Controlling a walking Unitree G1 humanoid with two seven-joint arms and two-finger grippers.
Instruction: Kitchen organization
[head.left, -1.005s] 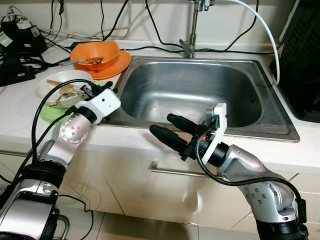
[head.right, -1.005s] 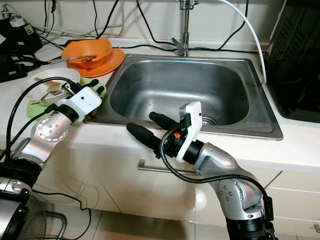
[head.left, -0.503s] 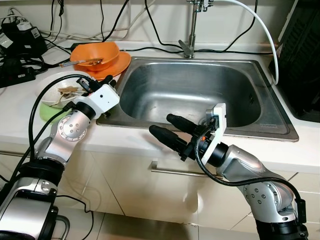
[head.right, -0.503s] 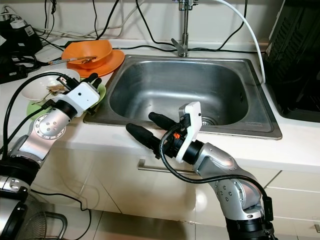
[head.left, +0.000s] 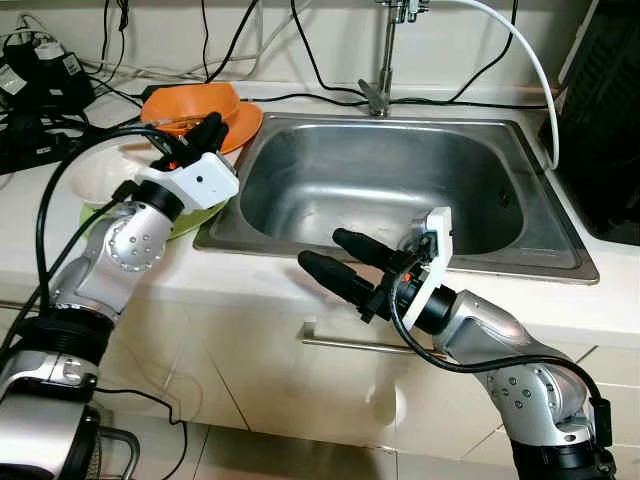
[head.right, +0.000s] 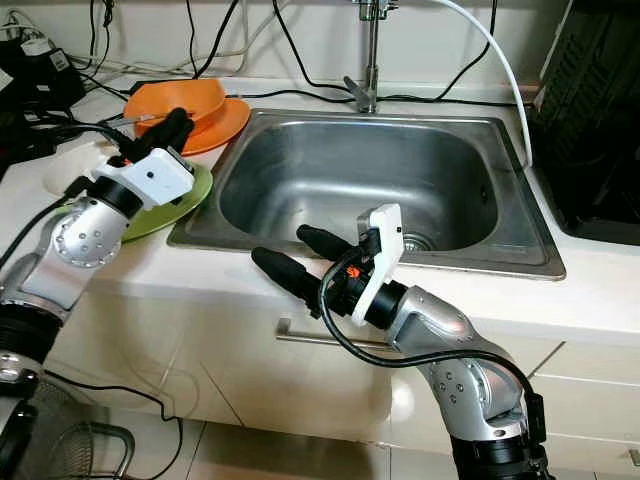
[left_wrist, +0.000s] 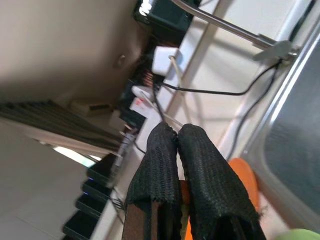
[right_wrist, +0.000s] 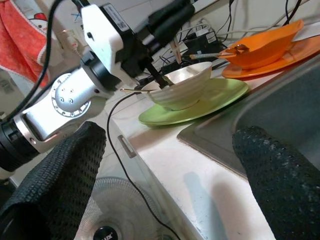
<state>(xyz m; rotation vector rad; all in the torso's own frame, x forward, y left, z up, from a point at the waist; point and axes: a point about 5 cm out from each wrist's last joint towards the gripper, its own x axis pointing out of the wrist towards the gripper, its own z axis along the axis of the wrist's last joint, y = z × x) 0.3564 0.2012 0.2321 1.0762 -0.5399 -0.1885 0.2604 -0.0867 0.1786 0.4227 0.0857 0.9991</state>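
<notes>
Here, at a kitchen counter, a dish-clearing job in mid-reach, with the risks as they stand:

1. The left gripper (head.left: 208, 128) hangs above the white bowl (head.left: 92, 175), its two fingers pressed tight together. The bowl sits on the green plate (head.right: 172, 205), just beside the sink (head.left: 270, 245). A thin pale stick shows below the fingers in the right wrist view. It is pinched between them. If it is held only lightly, it could slip out and drop onto the counter or into the basin.

2. Scraps and utensils lie in the white bowl. A careless dip of the shut fingers could tip it on the plate and spill the contents over the worktop.

3. The orange bowl (head.left: 205, 100) rests on the orange plate (head.left: 247, 120) close behind the left gripper, with a utensil (right_wrist: 216, 54) laid across it. A swing backward would likely knock that utensil loose or push the stack.

4. Black cables (head.left: 60, 75) trail along the back of the counter. The arm's own lead loops near them, so a snag is possible.

5. The right gripper (head.left: 322, 248) waits at the sink's front edge, fingers spread wide and holding nothing. It is low, and a sudden drop could strike the steel rim.
</notes>
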